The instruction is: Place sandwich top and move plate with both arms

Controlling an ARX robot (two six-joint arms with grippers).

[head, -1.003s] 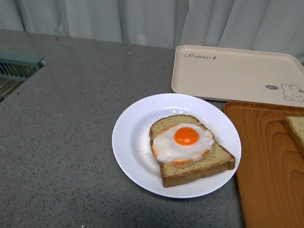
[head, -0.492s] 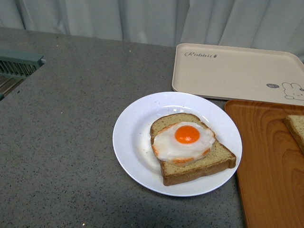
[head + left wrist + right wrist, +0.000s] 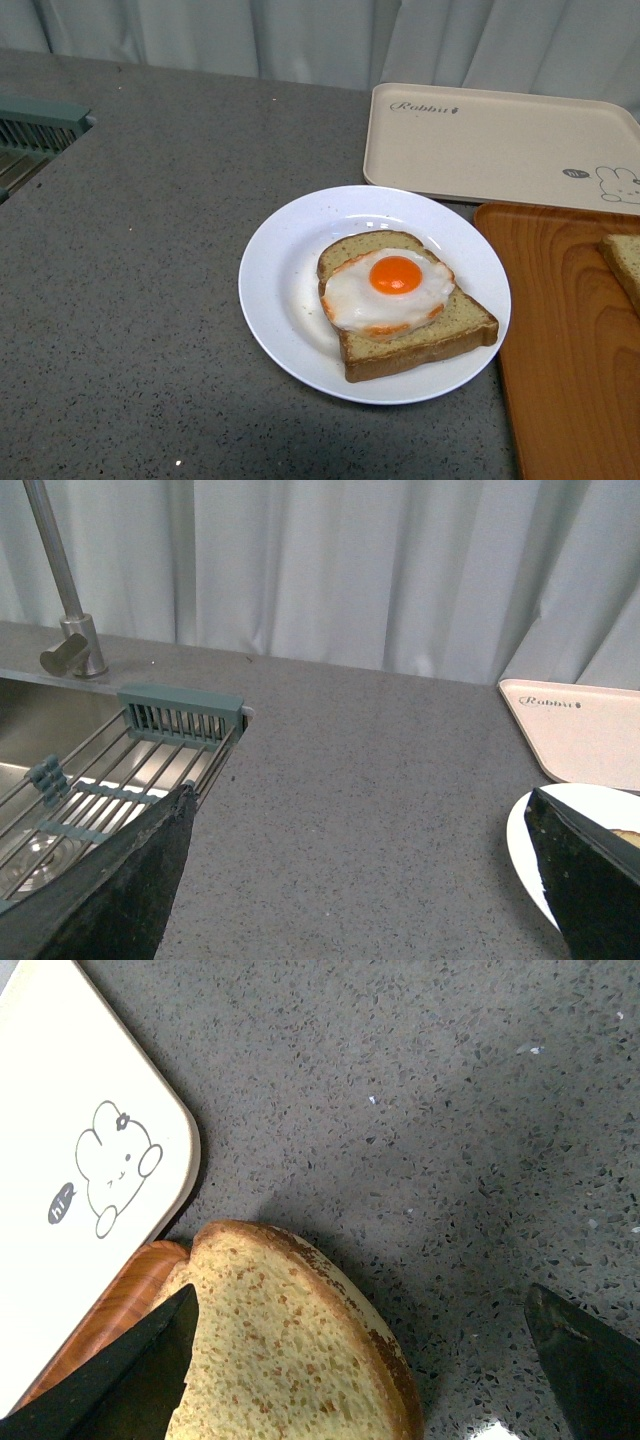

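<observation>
The white plate (image 3: 270, 290) sits mid-counter and bears a bread slice topped with a fried egg (image 3: 395, 285). The sandwich top (image 3: 625, 262), a plain speckled slice, lies on the orange wooden tray (image 3: 560, 350) at the right edge. In the right wrist view my right gripper (image 3: 360, 1370) is open above the sandwich top (image 3: 280, 1360), one finger over the slice's tray-side part and the other clear of its crust edge. In the left wrist view my left gripper (image 3: 360, 880) is open and empty over bare counter, with the plate's rim (image 3: 525, 850) beside one finger. Neither arm shows in the front view.
A beige rabbit-print tray (image 3: 500, 140) lies behind the plate and the orange tray. It also shows in the right wrist view (image 3: 80, 1110). A sink with a green rack (image 3: 180, 715) and a faucet (image 3: 65, 600) lies at the far left of the grey speckled counter.
The whole scene has shifted slightly upward in the front view. The plate, the bread and the trays keep their places relative to each other.
</observation>
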